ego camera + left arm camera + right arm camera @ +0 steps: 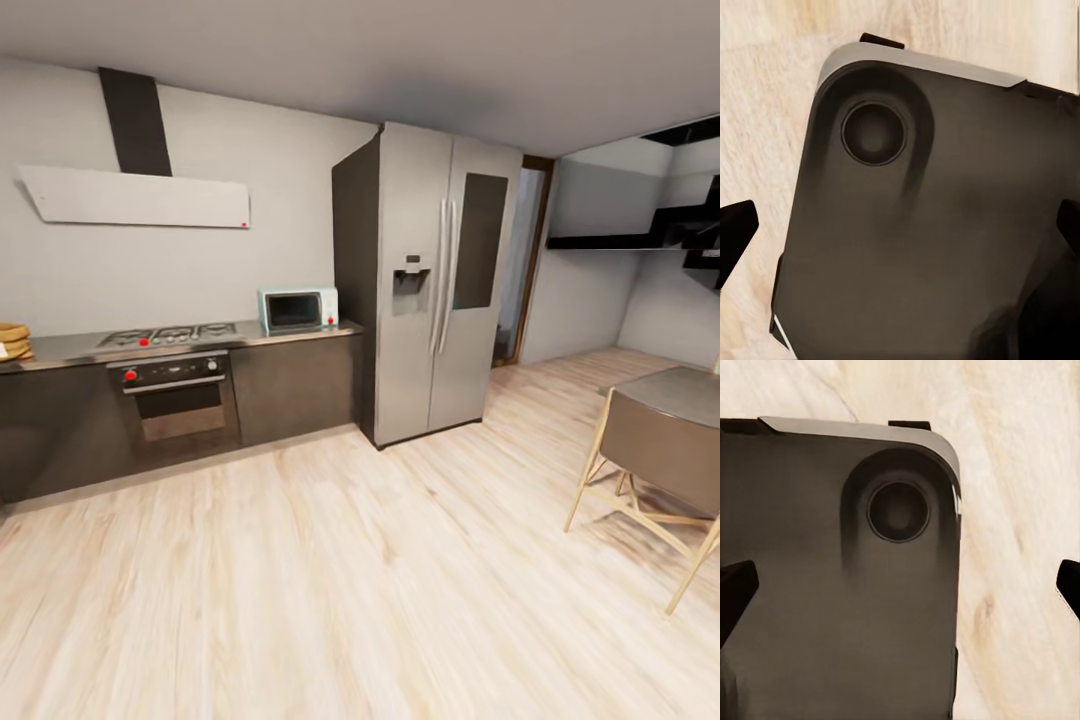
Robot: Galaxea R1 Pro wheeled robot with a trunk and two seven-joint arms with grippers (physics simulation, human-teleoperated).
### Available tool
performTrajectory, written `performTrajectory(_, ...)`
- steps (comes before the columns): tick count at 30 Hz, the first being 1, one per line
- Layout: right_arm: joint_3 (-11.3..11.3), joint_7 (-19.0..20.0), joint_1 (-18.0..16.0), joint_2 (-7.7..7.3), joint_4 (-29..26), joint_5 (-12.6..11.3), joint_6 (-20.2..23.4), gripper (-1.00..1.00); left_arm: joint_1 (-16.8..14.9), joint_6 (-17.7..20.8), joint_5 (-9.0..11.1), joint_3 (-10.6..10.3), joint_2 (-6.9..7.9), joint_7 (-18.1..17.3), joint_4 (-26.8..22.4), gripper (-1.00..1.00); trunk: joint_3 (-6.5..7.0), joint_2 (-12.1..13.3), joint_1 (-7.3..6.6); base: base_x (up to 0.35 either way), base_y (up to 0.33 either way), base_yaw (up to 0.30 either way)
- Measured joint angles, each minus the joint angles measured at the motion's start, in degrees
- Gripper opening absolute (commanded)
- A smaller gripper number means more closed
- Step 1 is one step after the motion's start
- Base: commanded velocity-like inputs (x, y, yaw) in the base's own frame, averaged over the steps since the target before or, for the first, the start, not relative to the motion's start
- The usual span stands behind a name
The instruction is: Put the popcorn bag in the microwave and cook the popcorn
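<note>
Floor: pale wood planks (330,580) fill the lower frame of our head view, nearest us.
Left gripper (900,225): in our left wrist view, dark fingertips (735,225) at both side edges, jaws wide apart, nothing between; a dark grey rounded robot base (922,247) with a round socket lies below them over the wood.
Right gripper (900,585): jaws likewise apart and empty, above the same kind of dark body.
Far left: tan stacked items (12,340) at the frame's left edge; we cannot tell what they are.
Countertop (290,333): grey, running across the left middle, with the steel hob (170,335) and black oven (178,395).
Hood (135,197): flat white, upper left.
Microwave (298,309): mint-blue, door closed, on the countertop beside the grey fridge (440,280).
Writing: none we can read.
Right: table and chair (655,450).
</note>
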Motion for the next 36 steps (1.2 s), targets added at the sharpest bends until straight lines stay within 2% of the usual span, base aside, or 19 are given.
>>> performTrajectory(4,-0.42,-0.46,0.00,-0.11,0.00,-0.51,0.04,1.00,0.00,0.00,0.07,0.00,0.00,0.08,0.01,1.00,0.00,0.00,0.00,0.327,0.000,0.000)
performTrajectory(18,-0.06,-0.61,0.00,-0.17,0.00,-0.01,-0.01,1.00,0.00,0.00,0.07,0.00,0.00,0.15,0.01,1.00,0.00,0.00,0.00,0.328,0.000,0.000)
performTrajectory(25,-0.42,-0.57,-0.01,0.50,-0.40,0.19,-0.45,1.00,0.00,0.00,0.01,0.00,-0.08,0.21,0.01,1.00,0.00,0.00,0.00,0.329,0.000,0.000)
performTrajectory(32,-0.33,-0.61,-0.01,0.13,-0.43,0.13,-0.47,1.00,0.00,0.00,0.00,0.00,-0.13,0.19,0.01,1.00,0.00,0.00,0.00,0.329,0.000,0.000)
performTrajectory(36,-0.42,-0.58,-0.01,0.47,-0.47,0.21,-0.48,1.00,0.00,-0.07,0.00,0.00,-0.17,0.20,0.01,1.00,0.00,0.00,0.00,0.329,0.000,0.000)
